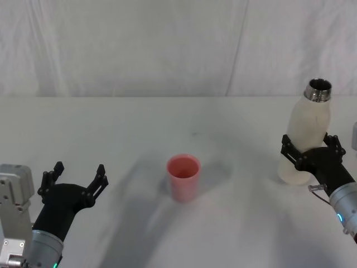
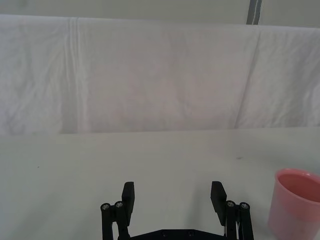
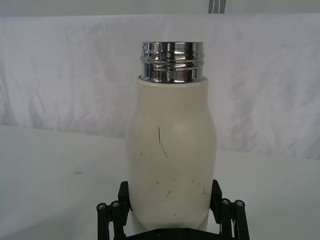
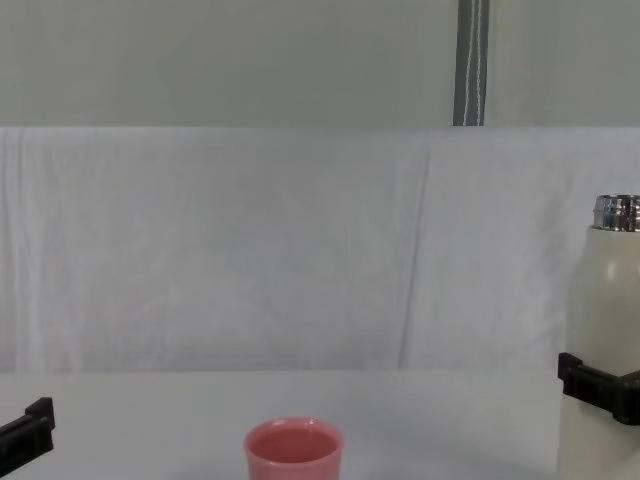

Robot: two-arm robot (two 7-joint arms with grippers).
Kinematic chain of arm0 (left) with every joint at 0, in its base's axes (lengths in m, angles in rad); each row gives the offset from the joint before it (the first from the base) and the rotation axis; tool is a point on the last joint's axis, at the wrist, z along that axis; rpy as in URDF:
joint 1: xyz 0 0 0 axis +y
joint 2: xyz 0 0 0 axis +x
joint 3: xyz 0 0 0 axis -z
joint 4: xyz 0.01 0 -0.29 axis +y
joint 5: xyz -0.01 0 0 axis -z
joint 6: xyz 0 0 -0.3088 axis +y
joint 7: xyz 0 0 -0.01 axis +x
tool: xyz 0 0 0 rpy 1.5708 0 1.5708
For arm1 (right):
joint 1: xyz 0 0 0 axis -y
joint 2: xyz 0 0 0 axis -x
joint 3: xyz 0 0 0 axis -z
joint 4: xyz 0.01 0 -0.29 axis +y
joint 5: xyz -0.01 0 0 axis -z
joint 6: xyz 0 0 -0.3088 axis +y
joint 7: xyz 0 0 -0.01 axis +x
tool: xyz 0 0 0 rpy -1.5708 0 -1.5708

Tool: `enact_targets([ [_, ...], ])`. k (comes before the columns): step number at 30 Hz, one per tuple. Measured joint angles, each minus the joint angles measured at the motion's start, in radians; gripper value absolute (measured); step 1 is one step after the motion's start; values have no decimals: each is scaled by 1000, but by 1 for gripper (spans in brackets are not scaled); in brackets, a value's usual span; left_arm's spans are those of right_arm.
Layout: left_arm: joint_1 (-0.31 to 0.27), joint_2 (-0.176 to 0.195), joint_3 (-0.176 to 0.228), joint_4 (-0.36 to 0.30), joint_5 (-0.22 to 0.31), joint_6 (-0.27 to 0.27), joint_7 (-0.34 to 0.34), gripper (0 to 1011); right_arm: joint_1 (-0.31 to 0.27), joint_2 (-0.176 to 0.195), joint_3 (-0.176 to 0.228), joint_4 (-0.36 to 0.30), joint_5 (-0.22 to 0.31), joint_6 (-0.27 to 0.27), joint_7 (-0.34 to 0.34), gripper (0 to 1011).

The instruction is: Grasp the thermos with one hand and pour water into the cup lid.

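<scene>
My right gripper (image 3: 172, 202) jaws squeeze the thermos (image 3: 170, 155) low down. It looks smooth, slippery and maybe heavy. My left gripper (image 2: 173, 197) jaws are spread.

In the chest view, the pink cup lid (image 4: 294, 452) stood upright on the white bench (image 4: 150, 420), near the middle and close to the camera. At the far right the cream thermos (image 4: 603, 330) stood upright with its steel neck uncapped, and a black finger of the right end effector (image 4: 598, 388) lay across its lower body, touching it. At the lower left edge, a black fingertip of the left end effector (image 4: 25, 432) poked in, well apart from the cup lid.
</scene>
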Motion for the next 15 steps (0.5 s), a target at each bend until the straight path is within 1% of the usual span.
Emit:
enact_targets([
  [15, 0, 0, 0, 0, 0, 0, 0, 1001, 30, 14, -21, 58, 6, -53, 12, 960],
])
